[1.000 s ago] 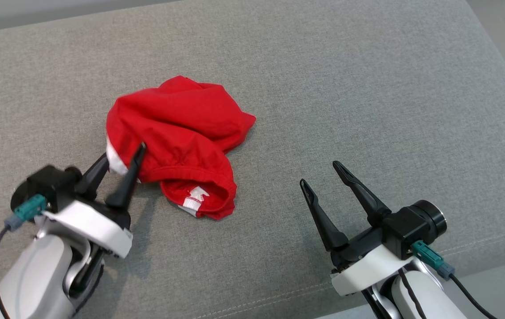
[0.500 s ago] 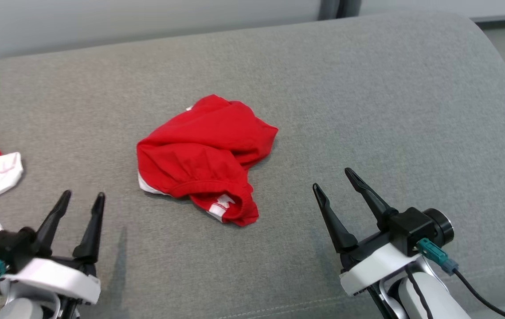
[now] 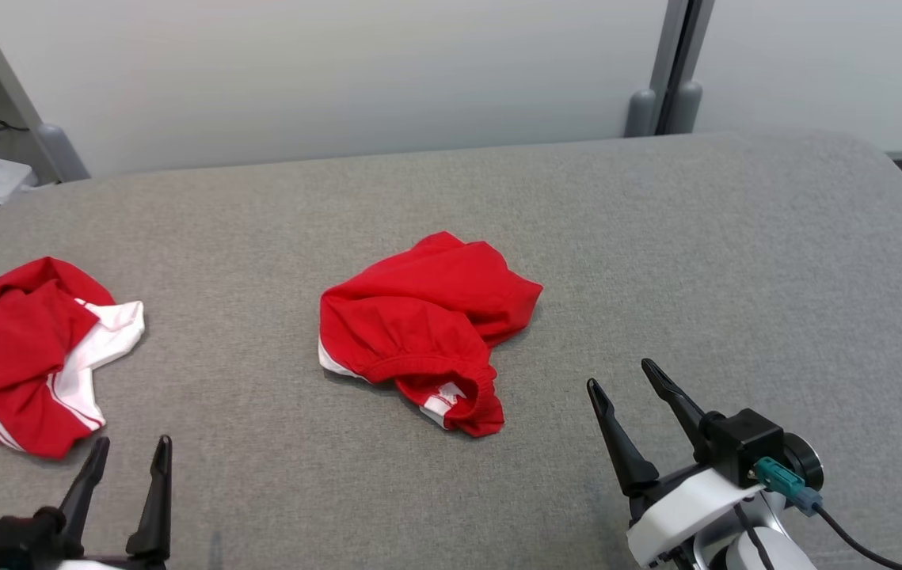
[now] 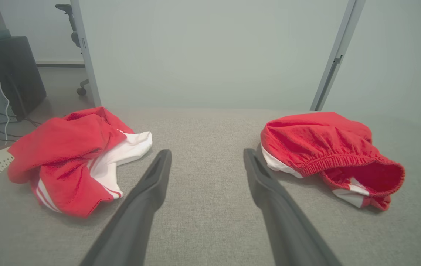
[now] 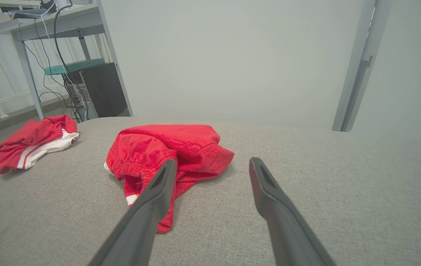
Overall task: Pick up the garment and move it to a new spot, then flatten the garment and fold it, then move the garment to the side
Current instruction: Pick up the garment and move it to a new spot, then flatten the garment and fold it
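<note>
A crumpled red garment (image 3: pixel 419 317) with a white edge and an elastic waistband lies in the middle of the grey cushion (image 3: pixel 696 237), with nothing holding it. My left gripper (image 3: pixel 132 443) stands open at the lower left, well short of the garment, with nothing between its fingers. In the left wrist view the garment (image 4: pixel 317 144) lies to the right of the open left gripper (image 4: pixel 207 153). My right gripper (image 3: pixel 619 374) is open at the lower right, apart from the cloth. In the right wrist view the garment (image 5: pixel 166 147) sits just beyond the left fingertip of the right gripper (image 5: pixel 213 161).
A second red and white garment (image 3: pixel 15 340) lies bunched at the cushion's left edge, also seen as the red and white heap (image 4: pixel 70 147) and the far-left heap (image 5: pixel 29 138). A pale wall with a grey post (image 3: pixel 672 71) stands behind. A desk with cables (image 5: pixel 47 33) is off the left side.
My left gripper has opened, let go of the garment's lower-left edge and drawn back. The head camera has tilted up, bringing the wall and the second garment into view.
</note>
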### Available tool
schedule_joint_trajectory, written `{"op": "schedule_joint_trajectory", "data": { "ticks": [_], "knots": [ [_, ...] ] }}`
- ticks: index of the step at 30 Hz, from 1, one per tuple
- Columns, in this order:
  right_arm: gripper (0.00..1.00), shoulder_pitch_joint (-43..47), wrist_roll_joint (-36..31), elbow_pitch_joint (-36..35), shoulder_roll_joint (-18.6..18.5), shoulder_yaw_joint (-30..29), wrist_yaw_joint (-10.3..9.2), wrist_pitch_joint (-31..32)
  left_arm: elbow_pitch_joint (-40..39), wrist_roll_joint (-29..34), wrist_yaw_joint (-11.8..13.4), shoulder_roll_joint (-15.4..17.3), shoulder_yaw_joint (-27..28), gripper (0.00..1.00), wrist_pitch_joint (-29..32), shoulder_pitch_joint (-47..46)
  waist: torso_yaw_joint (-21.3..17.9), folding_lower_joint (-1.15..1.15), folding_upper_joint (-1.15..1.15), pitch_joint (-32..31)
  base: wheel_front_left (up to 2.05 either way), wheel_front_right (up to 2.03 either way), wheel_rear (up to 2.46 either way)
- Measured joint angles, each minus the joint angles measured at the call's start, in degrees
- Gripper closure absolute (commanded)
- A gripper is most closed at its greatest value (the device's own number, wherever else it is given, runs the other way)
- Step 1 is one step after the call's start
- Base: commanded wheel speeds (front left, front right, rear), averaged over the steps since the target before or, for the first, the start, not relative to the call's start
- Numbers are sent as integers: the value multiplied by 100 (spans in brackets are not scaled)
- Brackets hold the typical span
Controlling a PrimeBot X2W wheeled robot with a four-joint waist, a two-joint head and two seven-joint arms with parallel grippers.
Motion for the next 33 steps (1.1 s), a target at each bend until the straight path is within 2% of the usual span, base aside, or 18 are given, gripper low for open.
{"op": "schedule_joint_trajectory", "data": {
  "ticks": [8,21,29,33],
  "knots": [
    [0,280,37,5,15,-322,0,0,-165,398,0,-316,353,0,1,342,165,0,0,-204,0,0,0],
    [0,469,27,-91,34,-855,0,0,-140,459,0,-386,471,0,1,341,140,0,0,-225,0,0,0],
    [0,569,-26,-158,40,-922,0,0,-103,465,0,-416,500,0,1,341,107,0,0,-209,0,0,0],
    [0,572,-30,-100,38,-768,0,0,-91,448,0,-420,430,0,1,339,201,0,0,-170,0,0,0]
  ]
}}
